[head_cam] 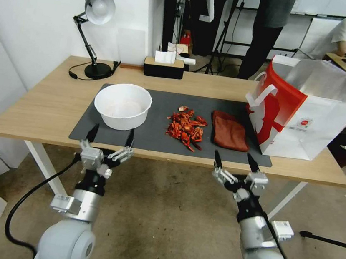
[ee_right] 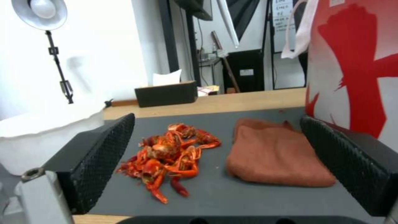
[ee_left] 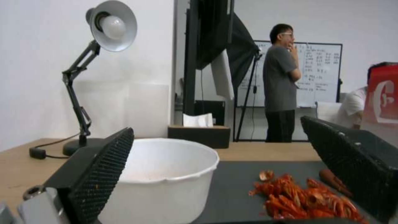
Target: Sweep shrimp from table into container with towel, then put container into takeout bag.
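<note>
Sitting empty on mat: container [head_cam: 122, 105]; shrimp [head_cam: 186, 127] loose beside; both hands spread wide, holding nothing.

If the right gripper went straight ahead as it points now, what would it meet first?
Probably the towel: the open right gripper sits at the table's near edge, aimed at it. Depth is unclear.

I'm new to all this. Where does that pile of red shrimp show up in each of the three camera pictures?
Head view: the shrimp lie mid-mat, between the container and the towel.
Left wrist view: the pile sits low, beside the container.
Right wrist view: the pile lies centred, next to the towel.
Shared landmark: the desk lamp.
</note>
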You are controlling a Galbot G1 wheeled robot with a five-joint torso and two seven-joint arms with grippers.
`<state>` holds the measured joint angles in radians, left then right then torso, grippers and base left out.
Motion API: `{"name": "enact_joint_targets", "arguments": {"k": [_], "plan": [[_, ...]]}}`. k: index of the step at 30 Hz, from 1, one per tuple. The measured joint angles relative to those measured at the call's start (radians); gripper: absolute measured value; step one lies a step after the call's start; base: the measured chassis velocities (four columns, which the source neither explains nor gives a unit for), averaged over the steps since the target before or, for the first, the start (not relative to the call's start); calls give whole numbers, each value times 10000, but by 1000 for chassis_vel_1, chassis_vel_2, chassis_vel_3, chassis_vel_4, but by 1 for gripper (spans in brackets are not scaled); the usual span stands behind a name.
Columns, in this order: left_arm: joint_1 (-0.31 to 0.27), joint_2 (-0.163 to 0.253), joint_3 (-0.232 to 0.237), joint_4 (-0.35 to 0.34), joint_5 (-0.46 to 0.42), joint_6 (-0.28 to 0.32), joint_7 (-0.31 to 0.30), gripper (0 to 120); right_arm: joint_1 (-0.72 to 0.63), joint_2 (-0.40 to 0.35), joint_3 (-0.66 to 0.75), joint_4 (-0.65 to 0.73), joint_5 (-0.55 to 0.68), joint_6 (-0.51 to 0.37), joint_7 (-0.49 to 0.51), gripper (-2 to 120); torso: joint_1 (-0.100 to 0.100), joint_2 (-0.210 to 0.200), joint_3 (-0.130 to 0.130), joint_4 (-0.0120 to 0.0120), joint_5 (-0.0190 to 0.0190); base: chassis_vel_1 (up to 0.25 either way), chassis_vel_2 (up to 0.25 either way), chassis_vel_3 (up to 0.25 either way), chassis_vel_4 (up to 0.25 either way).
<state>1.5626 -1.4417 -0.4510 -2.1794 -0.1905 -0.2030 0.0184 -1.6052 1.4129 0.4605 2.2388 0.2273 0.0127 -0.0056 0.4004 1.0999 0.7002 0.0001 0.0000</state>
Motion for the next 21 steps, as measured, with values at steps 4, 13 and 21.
{"name": "enact_joint_targets", "arguments": {"k": [4,13,21], "plan": [[141,116,-19,59,-11,72,67,100,-74,35,71,18,-40,5,23,100,-3,0,-2,0,0,0,0,0,0],[-407,1603,-722,282,253,558,389,100,-256,-2,69,60,-166,40,19,100,-5,0,-3,3,-6,0,0,0,0],[-3091,5723,-984,1596,-1593,1330,1746,100,-417,-18,55,83,-361,201,43,100,-3,0,-1,-6,2,0,0,0,0]]}}
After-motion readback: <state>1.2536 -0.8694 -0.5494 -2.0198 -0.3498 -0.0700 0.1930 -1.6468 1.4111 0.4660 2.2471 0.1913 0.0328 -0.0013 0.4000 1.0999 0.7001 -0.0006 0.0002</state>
